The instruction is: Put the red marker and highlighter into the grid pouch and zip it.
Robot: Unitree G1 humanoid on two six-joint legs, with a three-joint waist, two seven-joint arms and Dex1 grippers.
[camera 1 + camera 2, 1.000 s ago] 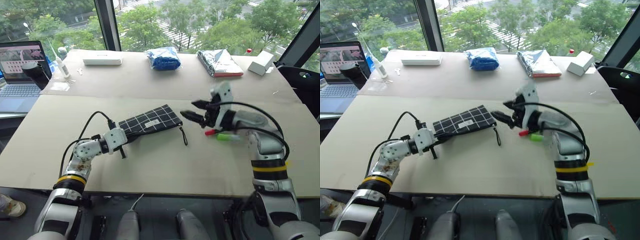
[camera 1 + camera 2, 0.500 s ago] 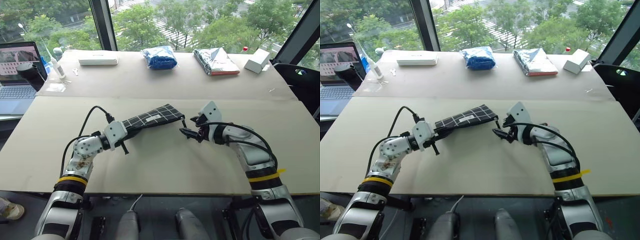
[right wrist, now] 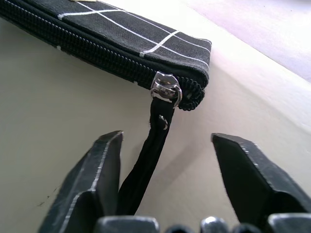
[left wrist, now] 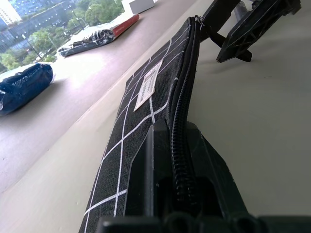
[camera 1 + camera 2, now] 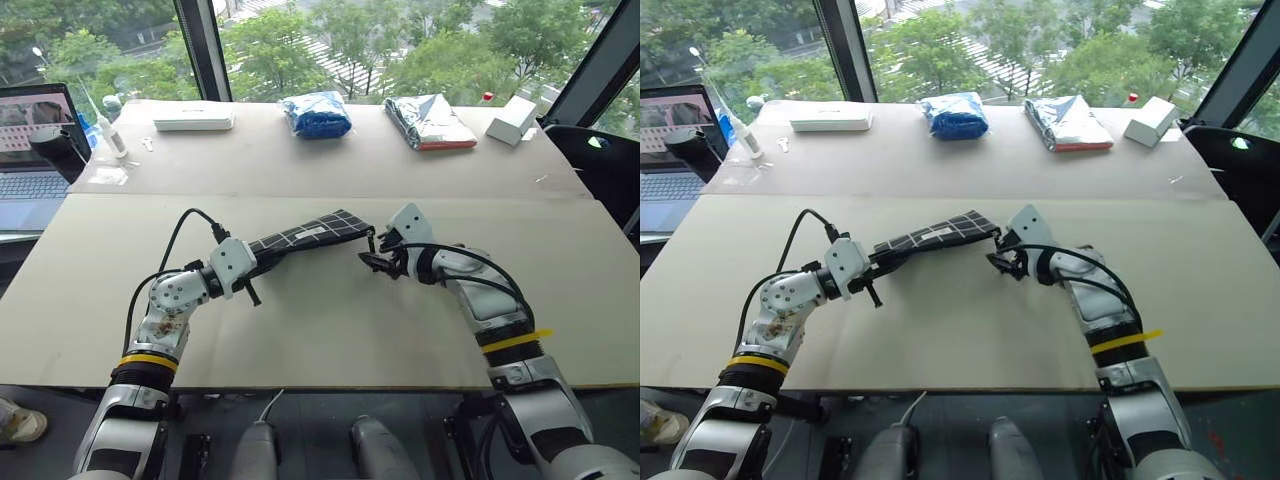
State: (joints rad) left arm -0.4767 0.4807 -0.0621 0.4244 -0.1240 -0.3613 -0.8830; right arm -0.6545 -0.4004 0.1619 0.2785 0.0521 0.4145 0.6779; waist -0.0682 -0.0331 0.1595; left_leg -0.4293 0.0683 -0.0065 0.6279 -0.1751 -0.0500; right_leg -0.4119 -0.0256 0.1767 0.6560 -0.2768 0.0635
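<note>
Pouch [image 5: 305, 235] mid-table, raised off the surface at its left end. Left gripper [image 5: 252, 268] clamped shut on that end, zipper edge between its fingers. Right gripper [image 5: 375, 255] at pouch's 3 o'clock corner, jaws apart, strap [image 3: 146, 162] hanging between them beside one finger. Zipper closed to slider [image 3: 166, 90].

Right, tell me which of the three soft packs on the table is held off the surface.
The black grid-lined fabric pouch, clamped by the left gripper; the others lie flat.
</note>
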